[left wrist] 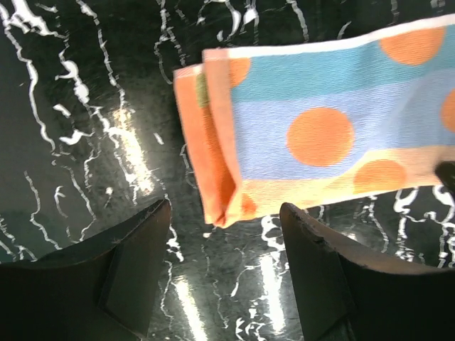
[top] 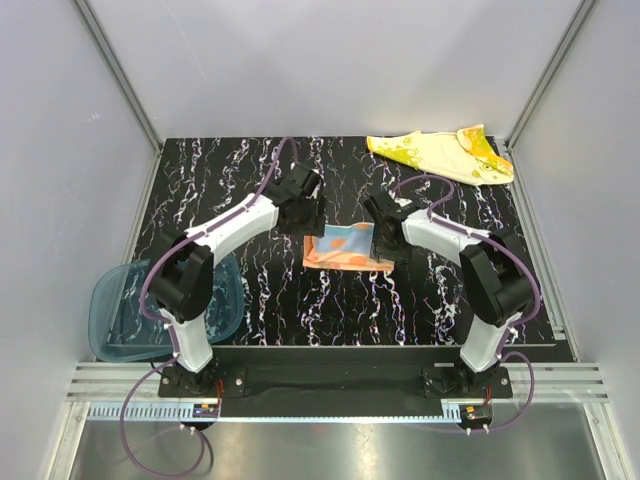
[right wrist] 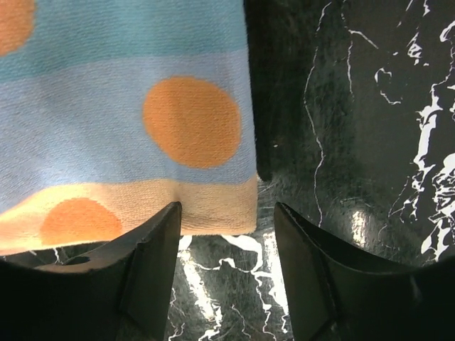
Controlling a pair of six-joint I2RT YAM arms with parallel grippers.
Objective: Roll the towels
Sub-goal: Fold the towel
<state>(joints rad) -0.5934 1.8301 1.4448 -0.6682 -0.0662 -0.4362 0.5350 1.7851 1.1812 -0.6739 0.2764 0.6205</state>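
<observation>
Orange towel [top: 347,248]: lay folded in the middle of the counter [top: 260,310]
Yellow towel [top: 440,153]: lay at the far right corner
Left pincer [left wrist: 226,213]: was open, holding nothing
Right pincer [right wrist: 227,213]: was open, holding nothing

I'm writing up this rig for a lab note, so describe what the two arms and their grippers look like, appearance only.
The left arm and right arm both have white link shells between chunky black joint housings. A thin purple cable loops alongside each arm. The left gripper and right gripper have plain dark, wedge-shaped fingers. No markings are visible on them.
</observation>
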